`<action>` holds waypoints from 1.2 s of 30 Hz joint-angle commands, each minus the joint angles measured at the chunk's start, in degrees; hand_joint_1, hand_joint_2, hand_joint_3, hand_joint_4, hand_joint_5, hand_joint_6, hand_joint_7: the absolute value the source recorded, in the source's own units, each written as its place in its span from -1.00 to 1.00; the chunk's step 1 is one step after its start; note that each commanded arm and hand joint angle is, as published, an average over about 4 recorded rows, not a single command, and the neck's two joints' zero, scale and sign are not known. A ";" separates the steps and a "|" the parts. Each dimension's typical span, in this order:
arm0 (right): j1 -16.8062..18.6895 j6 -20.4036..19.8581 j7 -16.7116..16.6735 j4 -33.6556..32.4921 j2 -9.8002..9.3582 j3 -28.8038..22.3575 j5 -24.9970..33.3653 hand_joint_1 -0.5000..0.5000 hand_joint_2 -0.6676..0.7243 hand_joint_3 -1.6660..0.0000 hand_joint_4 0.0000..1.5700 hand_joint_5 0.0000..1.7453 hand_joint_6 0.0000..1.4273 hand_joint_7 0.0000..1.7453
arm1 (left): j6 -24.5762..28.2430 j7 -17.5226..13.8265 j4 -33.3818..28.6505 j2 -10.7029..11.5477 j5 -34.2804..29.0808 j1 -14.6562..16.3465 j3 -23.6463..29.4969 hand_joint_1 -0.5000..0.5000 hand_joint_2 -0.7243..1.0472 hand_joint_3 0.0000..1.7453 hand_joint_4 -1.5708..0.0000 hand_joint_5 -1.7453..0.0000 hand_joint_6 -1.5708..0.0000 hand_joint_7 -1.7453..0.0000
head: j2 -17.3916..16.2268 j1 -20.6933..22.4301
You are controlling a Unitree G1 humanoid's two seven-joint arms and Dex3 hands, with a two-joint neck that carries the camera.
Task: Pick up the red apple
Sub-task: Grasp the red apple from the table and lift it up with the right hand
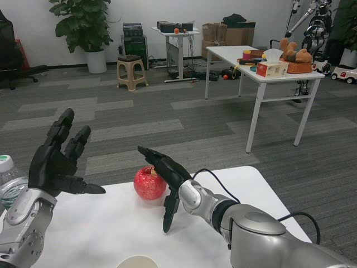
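Red apple (148, 183) sits on the white table (111, 229), close to the far edge and about in the middle. The right hand (165, 180) is just beside the apple, on its right side. Its fingers are spread apart, with some reaching over the top of the apple and the thumb hanging down toward the table. The hand looks like it touches the apple at the top, but it is not wrapped around it, so it holds nothing.

The left hand (56, 159) is up in the air over the left side of the table, well apart from the apple. Its fingers are wide open and it holds nothing.

A clear plastic bottle (8, 181) with a white cap stands at the left edge, behind the left arm. A round pale rim (137, 261) shows at the near edge of the table.
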 commanded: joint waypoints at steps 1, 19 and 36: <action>-0.68 0.87 -0.67 0.06 0.34 2.83 -0.25 -1.00 0.45 1.00 -1.00 -1.00 -1.00 -0.88 | 0.09 0.05 0.05 0.16 -0.09 0.25 0.64 -1.00 -0.20 -1.00 1.00 0.65 1.00 1.00 | 0.00 0.00; -0.60 1.17 -0.63 -0.01 0.73 5.38 -0.25 -0.96 0.45 1.00 -0.97 -1.00 -1.00 -0.76 | 0.09 0.05 -0.61 0.42 -0.35 1.54 0.82 -1.00 -0.20 -1.00 1.00 0.65 1.00 1.00 | 0.00 0.00; -0.44 1.17 -0.61 -0.01 0.73 4.94 -0.16 -0.96 0.45 1.00 -0.98 -1.00 -1.00 -0.72 | 0.09 0.14 -0.61 0.51 -0.35 1.57 0.82 -1.00 -0.20 -1.00 1.00 0.65 1.00 1.00 | -0.17 1.25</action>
